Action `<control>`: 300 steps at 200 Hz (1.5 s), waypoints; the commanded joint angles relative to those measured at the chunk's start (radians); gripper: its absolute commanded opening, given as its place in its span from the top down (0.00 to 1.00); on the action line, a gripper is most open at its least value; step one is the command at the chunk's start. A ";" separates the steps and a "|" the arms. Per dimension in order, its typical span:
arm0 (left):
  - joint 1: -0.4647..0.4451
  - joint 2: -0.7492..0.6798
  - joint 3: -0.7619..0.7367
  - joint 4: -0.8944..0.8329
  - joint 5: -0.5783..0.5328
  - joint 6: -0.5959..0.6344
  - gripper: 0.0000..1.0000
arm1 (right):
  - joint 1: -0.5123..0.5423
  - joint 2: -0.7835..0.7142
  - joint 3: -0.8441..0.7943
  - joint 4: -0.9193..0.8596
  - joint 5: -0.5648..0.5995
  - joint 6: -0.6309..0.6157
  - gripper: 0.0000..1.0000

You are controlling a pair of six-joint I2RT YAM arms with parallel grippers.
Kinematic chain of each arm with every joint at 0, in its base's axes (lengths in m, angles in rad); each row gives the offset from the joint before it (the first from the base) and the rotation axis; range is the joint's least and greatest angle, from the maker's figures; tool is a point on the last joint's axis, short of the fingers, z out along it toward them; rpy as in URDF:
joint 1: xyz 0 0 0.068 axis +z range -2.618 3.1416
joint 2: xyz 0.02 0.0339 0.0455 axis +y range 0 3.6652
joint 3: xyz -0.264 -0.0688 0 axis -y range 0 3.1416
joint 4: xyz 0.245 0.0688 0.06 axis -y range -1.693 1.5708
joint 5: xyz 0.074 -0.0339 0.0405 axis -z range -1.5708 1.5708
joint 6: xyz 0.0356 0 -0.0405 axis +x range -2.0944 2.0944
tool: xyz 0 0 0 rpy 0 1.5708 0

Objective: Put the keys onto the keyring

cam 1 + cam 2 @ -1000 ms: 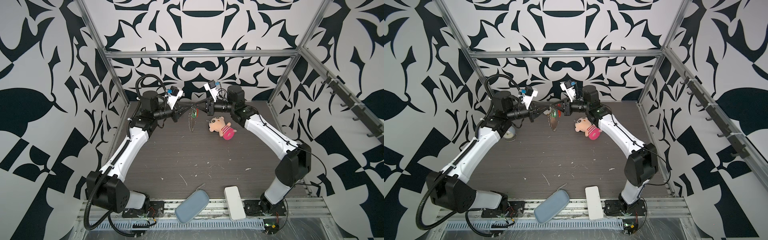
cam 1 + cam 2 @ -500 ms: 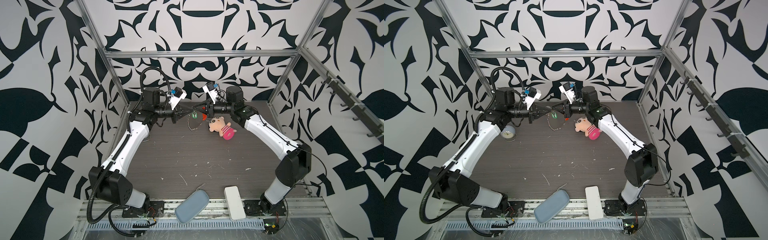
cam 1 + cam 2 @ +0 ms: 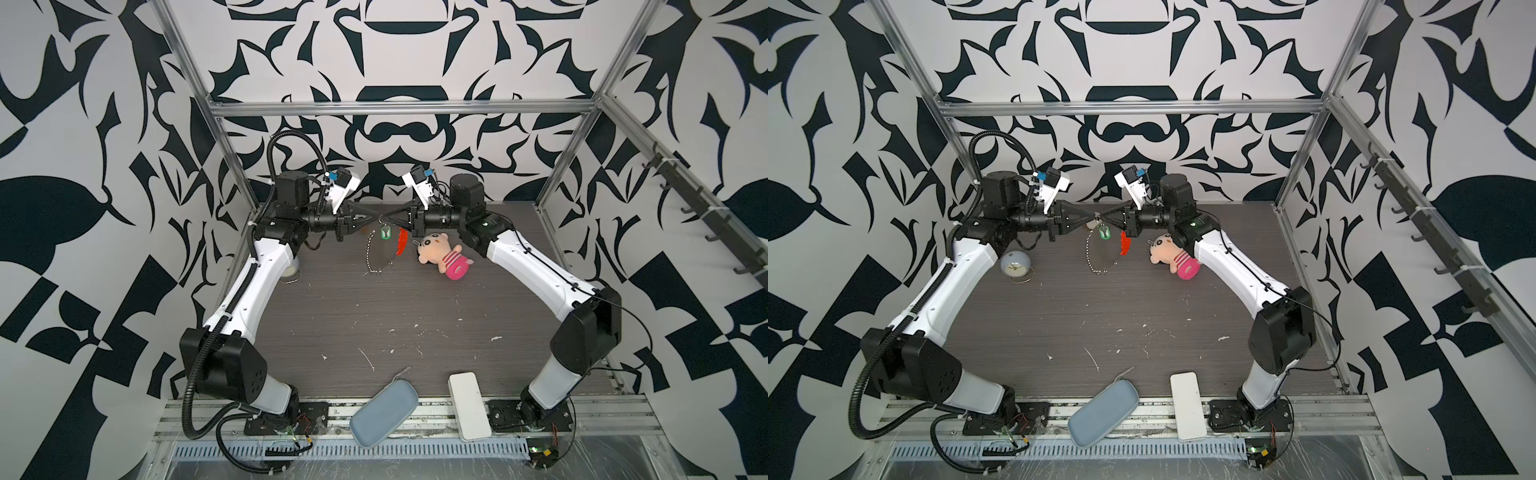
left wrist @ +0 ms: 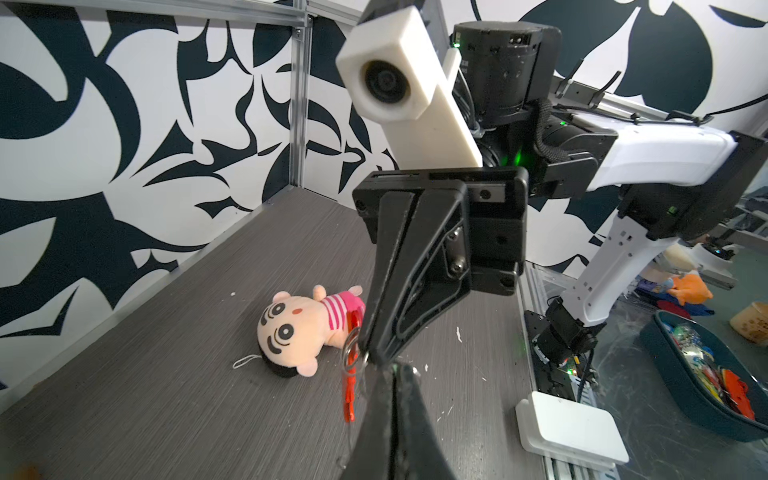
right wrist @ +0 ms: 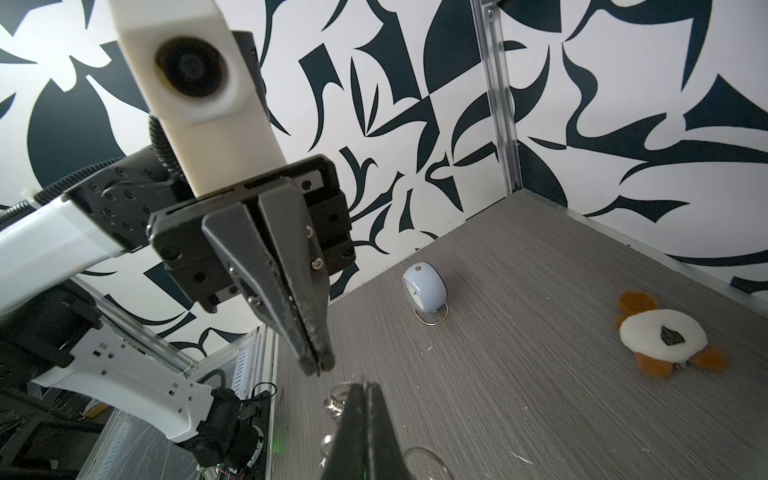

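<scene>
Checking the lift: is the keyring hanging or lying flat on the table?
Hanging: the keyring dangles from the shut right gripper, its red segment vertical in the left wrist view.

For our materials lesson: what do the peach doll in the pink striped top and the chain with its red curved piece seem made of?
Peach doll: plush fabric, matte, fuzzy outline. Silver chain: metal, glinting links. Red curved piece: likely plastic, smooth and bright.
</scene>
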 commanded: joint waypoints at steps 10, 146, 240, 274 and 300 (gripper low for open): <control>-0.001 0.013 -0.003 0.027 0.058 -0.028 0.94 | 0.010 -0.035 0.034 0.093 -0.033 0.022 1.00; 0.040 -0.008 -0.077 0.175 0.053 -0.169 0.79 | 0.022 -0.027 0.048 0.105 -0.037 0.038 1.00; 0.028 -0.007 -0.078 0.180 0.105 -0.171 0.81 | 0.033 -0.013 0.063 0.126 -0.030 0.061 1.00; 0.025 -0.009 -0.078 0.182 0.105 -0.171 0.76 | 0.034 -0.006 0.068 0.135 -0.030 0.075 1.00; 0.021 -0.005 -0.074 0.183 0.106 -0.172 0.77 | 0.039 -0.002 0.073 0.146 -0.038 0.087 1.00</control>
